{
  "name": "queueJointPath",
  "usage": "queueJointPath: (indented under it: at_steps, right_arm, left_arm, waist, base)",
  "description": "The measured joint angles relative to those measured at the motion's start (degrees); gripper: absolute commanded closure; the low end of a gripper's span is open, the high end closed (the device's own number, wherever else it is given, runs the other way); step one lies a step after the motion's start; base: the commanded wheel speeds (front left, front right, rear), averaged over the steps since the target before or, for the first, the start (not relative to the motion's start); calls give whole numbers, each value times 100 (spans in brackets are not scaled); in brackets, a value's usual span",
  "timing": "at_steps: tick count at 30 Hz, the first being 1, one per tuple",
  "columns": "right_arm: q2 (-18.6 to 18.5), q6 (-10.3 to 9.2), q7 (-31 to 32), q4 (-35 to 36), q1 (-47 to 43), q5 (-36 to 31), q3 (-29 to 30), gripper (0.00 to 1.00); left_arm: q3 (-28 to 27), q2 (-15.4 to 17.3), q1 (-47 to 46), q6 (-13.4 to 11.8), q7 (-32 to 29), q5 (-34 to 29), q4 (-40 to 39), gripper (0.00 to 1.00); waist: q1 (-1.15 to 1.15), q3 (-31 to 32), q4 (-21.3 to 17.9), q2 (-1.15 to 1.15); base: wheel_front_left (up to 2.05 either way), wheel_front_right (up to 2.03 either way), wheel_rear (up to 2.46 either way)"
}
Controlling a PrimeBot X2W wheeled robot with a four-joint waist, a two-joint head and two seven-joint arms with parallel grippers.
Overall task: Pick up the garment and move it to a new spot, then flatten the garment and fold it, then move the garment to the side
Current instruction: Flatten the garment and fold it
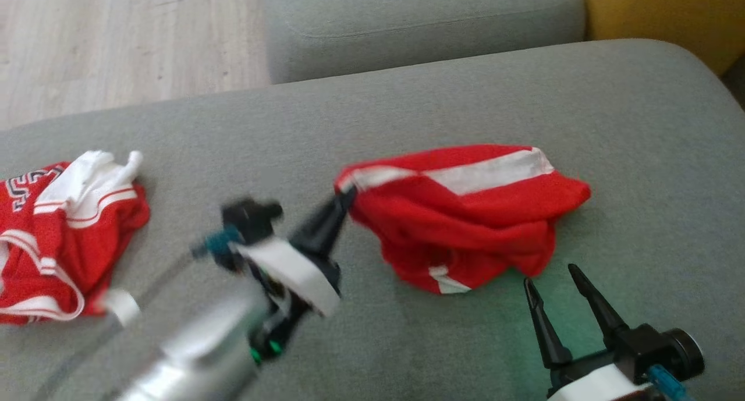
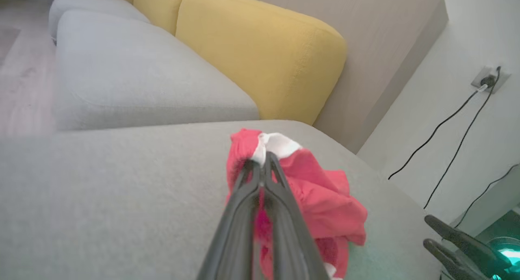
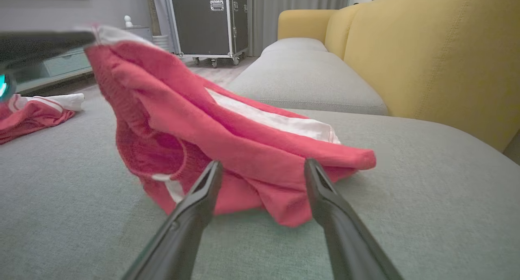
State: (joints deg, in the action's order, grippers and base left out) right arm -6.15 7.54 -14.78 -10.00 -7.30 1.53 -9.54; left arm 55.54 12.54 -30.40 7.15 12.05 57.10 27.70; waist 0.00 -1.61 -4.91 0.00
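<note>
Only the first step seems begun: the crumpled red garment [image 1: 465, 215] lies in the middle of the grey seat cushion [image 1: 407, 110], one corner clamped in the left gripper [image 1: 347, 198], the right gripper [image 1: 550, 274] stands spread near the cushion's front, and moving, flattening, folding all remain.

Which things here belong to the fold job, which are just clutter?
Job: red garment, left gripper shut on its edge, right gripper open nearby.
Clutter: red-and-white jersey at left, yellow cushion, black flight case.
</note>
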Motion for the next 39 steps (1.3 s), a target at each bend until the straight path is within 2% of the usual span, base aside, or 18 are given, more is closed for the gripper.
queueJointPath:
  at_steps: [5,8,10,12,16,19,24,30,39]
  right_arm:
    - [9,0,0,0,82,145,2,0]
    - [-5,0,0,-30,433,363,-34,0]
    - [-90,0,0,-146,799,642,-137,0]
    - [-359,0,0,-519,1405,1414,-360,0]
    - [-1017,0,26,-1203,2308,2387,-906,0]
    - [-1549,0,434,-1619,3024,3153,-1484,0]
    - [-2296,0,1091,-2015,3995,4068,-2506,0]
    - [-2699,-1,1691,-2341,4479,5168,-3456,0]
    - [-2924,-1,1792,-2613,5056,6216,-4188,0]
  left_arm:
    - [102,837,-871,0,-712,-12,-645,100]
    - [202,1243,-1268,1,-1117,24,-896,100]
    - [233,1432,-1481,1,-1321,94,-972,100]
    - [368,1626,-1804,1,-1569,153,-975,100]
    - [524,1742,-2174,1,-1707,207,-959,100]
    - [653,1749,-2404,1,-1713,211,-939,100]
    - [934,1699,-2700,2,-1694,285,-907,100]
    - [1229,1560,-2942,44,-1562,398,-850,100]
    - [1564,1525,-3326,44,-1380,592,-820,100]
  waist:
    - [0,-91,188,0]
    - [0,-231,242,0]
    - [0,-349,277,0]
    - [1,-541,338,0]
    - [1,-787,445,0]
    - [1,-940,568,0]
    - [1,-1141,831,0]
    - [0,-1346,1115,0]
    - [1,-1651,1357,0]
  base:
    - [0,0,0]
    - [0,0,0]
    - [0,0,0]
    - [0,0,0]
    - [0,0,0]
    - [0,0,0]
    - [0,0,0]
    - [0,0,0]
    - [0,0,0]
